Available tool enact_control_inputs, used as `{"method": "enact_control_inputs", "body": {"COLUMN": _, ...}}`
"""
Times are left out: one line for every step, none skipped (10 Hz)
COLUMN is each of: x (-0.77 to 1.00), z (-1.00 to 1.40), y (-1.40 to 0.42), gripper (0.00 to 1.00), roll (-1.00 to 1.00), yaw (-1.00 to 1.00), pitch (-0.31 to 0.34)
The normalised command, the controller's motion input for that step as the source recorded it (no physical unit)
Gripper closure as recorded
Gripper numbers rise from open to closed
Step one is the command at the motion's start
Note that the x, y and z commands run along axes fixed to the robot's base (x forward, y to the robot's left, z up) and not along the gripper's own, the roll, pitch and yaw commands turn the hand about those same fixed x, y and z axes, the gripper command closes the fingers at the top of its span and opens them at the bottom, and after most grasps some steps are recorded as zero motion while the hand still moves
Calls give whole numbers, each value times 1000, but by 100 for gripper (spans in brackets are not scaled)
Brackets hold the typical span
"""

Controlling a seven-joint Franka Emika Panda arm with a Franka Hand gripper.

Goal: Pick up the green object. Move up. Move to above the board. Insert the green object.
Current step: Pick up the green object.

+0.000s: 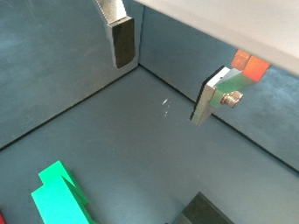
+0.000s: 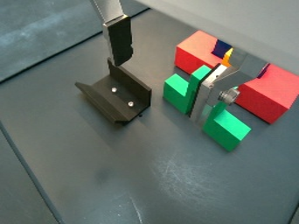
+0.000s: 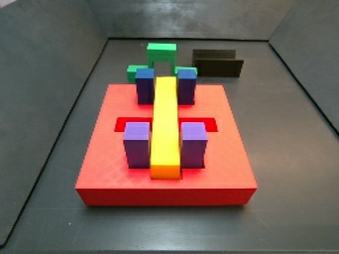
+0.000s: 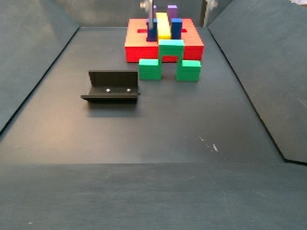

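**A:** Where are we on this one?

**B:** Right at the start, as we read it. The green object (image 4: pixel 170 59) sits on the grey tray floor (image 4: pixel 156 153), near the top of the side view, just in front of the board (image 4: pixel 135 39) and a little clear of its near edge. In a wrist view we see it again (image 2: pixel 201 102) beside the red slab.

**A:** And the gripper (image 2: pixel 160 71)?

**B:** Its jaws are spread wide, with nothing between them. One finger (image 2: pixel 118 39) hangs in the upper left of that wrist view, over the fixture (image 2: pixel 114 98); the other finger (image 2: pixel 209 94) lies over the green object in that picture, but no contact can be confirmed. So nothing is grasped yet, in our judgement.

**A:** Can we spot the gripper from the side cameras?

**B:** Not clearly. Too little shows at the top edge, so we leave it.

**A:** What does the board look like?

**B:** In a side view it (image 3: pixel 119 175) carries a yellow bar (image 3: pixel 165 127) down the middle with purple cubes (image 3: pixel 139 146) on either side. The green object (image 3: pixel 162 62) stands behind it, upper middle of the frame, with the fixture (image 3: pixel 217 63) to its right.

**A:** So what is left?

**B:** Everything: the pickup, the lift, the move above the board and the insertion.
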Motion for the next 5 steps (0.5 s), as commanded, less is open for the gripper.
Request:
{"method": "enact_control_inputs", "body": {"x": 0, "z": -14, "y": 0, "gripper": 0, "roll": 7, "yaw": 0, "pitch": 0}}
{"method": "enact_control_inputs", "body": {"x": 0, "z": -80, "y": -20, "gripper": 0, "roll": 26, "yaw": 0, "pitch": 0}}
{"method": "enact_control_inputs", "body": {"x": 0, "z": -143, "y": -149, "gripper": 0, "roll": 46, "yaw": 0, "pitch": 0}}
{"method": "enact_control_inputs", "body": {"x": 0, "z": -163, "y": -254, "gripper": 0, "roll": 60, "yaw": -3, "pitch": 0}}
{"method": "enact_control_inputs", "body": {"x": 0, "z": -197, "y": -440, "gripper": 0, "roll": 110, "yaw": 0, "pitch": 0}}
